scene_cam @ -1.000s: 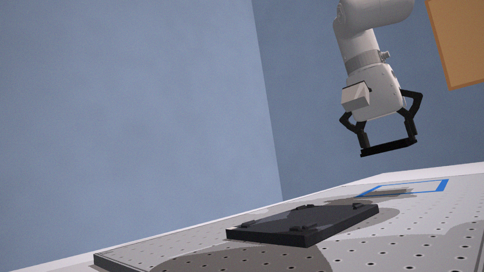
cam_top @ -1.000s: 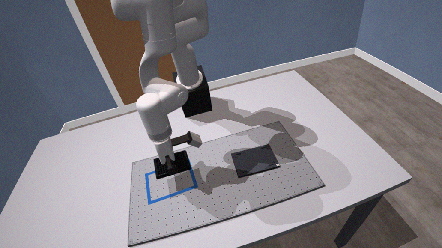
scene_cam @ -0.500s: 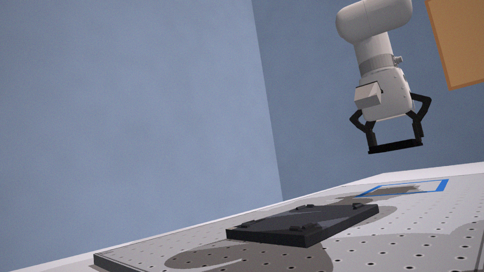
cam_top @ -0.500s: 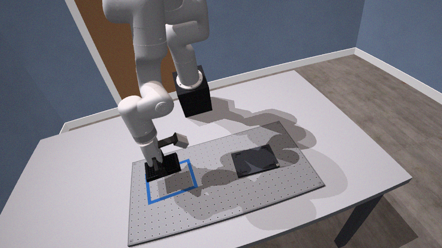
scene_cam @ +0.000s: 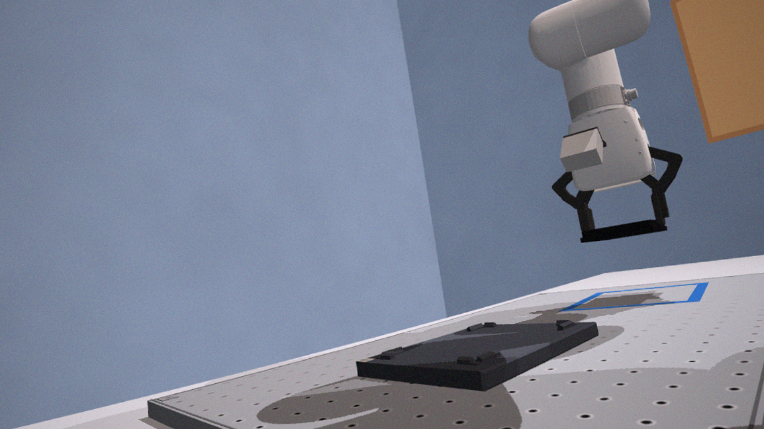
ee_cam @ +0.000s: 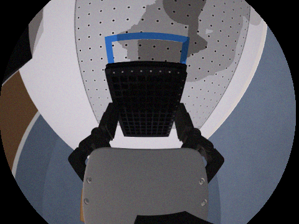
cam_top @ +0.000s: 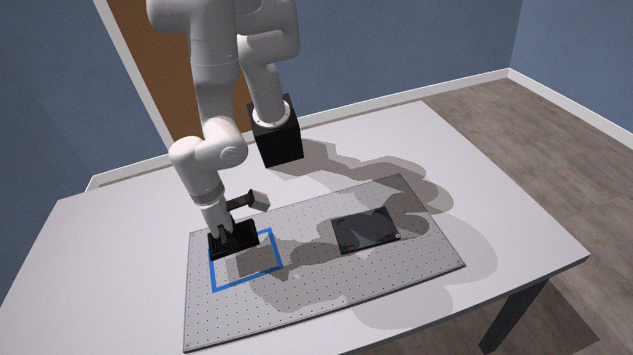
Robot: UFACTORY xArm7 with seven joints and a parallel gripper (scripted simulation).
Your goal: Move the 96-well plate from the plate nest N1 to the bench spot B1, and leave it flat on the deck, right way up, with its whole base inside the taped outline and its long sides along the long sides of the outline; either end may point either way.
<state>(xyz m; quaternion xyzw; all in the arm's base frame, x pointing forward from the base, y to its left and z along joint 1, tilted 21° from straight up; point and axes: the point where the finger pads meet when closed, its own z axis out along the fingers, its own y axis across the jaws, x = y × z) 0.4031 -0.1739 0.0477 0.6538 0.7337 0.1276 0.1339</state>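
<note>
My gripper (cam_top: 225,238) is shut on the black 96-well plate (cam_top: 229,238) and holds it flat in the air above the deck. It also shows in the exterior view (scene_cam: 623,231), between the two fingers of the gripper (scene_cam: 621,222). In the wrist view the plate (ee_cam: 146,97) sits between the fingers, wells up. The blue taped outline B1 (cam_top: 243,260) lies below the plate, which hangs over its far side; the outline also shows in the exterior view (scene_cam: 636,296) and the wrist view (ee_cam: 146,47). The dark plate nest N1 (cam_top: 365,229) stands empty to the right.
The grey perforated deck (cam_top: 314,265) lies on a white table. The arm's black base block (cam_top: 277,137) stands behind the deck. The nest (scene_cam: 476,352) is a low raised slab with small corner tabs.
</note>
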